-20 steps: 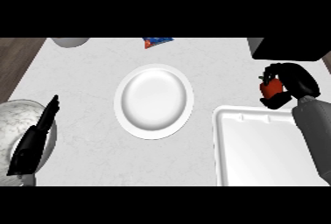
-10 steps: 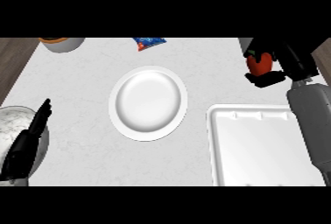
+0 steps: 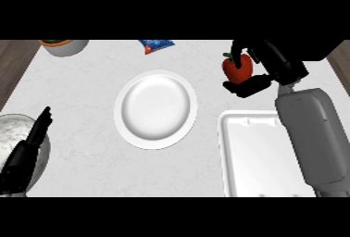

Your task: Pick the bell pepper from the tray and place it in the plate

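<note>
I take the white plate (image 3: 156, 109) as my landmark; it sits on the pale counter (image 3: 89, 74) and nothing lies on it. To its upper right, well apart from its rim, my right hand (image 3: 263, 69) has its fingers and thumb curled round the red bell pepper (image 3: 237, 68), pinching it up off the counter. I see the pepper's red body and a bit of green stem at its top; the side toward the palm is hidden by the black fingers.

Right of the plate and just below the hand is the white tray (image 3: 253, 152). My grey right forearm covers its right side, so I cannot see that edge, and its lower end is cut off.

Far left of the plate, my left hand (image 3: 31, 146) rests with its fingers straight and pressed together, pointing up. It lies over a grey speckled bowl (image 3: 14, 132) that is only partly in view at the left edge.

Above the plate lies a small blue packet (image 3: 156, 45) with red and white marks; I cannot read any writing on it. Up and left of the plate stands a pale bowl (image 3: 65, 46) with something orange in it, cut off at the top, so I cannot tell what it holds.
</note>
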Controlling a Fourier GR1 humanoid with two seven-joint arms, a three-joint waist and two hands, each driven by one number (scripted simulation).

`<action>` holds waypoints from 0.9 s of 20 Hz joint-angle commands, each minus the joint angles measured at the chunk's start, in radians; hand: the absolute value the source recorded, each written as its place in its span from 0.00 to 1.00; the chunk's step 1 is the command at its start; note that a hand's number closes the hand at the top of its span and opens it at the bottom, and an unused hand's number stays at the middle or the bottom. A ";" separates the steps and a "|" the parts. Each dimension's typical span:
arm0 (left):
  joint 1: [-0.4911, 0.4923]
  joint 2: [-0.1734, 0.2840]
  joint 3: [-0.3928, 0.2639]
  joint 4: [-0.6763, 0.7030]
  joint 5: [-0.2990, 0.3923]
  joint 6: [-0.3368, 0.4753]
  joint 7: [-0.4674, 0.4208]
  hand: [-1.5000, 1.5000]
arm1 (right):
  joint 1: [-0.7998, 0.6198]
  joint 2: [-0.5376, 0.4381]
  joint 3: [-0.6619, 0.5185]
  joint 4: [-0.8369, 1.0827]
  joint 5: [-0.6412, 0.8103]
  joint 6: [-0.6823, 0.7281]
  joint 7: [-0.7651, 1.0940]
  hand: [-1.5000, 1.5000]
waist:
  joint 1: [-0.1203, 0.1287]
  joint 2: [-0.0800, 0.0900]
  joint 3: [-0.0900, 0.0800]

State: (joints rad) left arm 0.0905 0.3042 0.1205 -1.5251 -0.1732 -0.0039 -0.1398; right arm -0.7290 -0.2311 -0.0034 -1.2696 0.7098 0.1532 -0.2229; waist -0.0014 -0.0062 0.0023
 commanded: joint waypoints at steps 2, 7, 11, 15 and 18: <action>-0.024 -0.014 0.000 -0.012 -0.022 0.018 0.061 0.50 | -0.064 0.128 0.081 -0.089 0.021 0.045 0.182 1.00 | 0.006 0.003 -0.003; -0.004 -0.043 -0.025 0.015 -0.056 0.031 0.025 0.50 | -0.127 0.226 0.179 0.000 -0.003 -0.022 0.325 1.00 | 0.016 0.005 -0.003; -0.047 -0.037 -0.009 0.070 -0.047 0.014 -0.005 0.50 | -0.231 0.229 0.218 0.191 -0.020 -0.042 0.334 1.00 | 0.021 0.010 -0.003; -0.035 -0.034 -0.019 0.013 -0.043 -0.006 0.041 0.50 | -0.305 0.230 0.319 0.382 -0.093 -0.153 0.351 1.00 | 0.041 0.013 -0.003; -0.052 -0.026 -0.011 -0.013 -0.030 -0.024 0.057 0.50 | -0.302 0.231 0.424 0.454 -0.166 -0.225 0.345 1.00 | 0.043 0.013 -0.002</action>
State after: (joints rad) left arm 0.0469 0.2765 0.1089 -1.5121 -0.2074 -0.0148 -0.1204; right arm -0.9811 -0.0052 0.3449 -0.9550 0.6047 -0.0005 0.1326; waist 0.0328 0.0036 0.0013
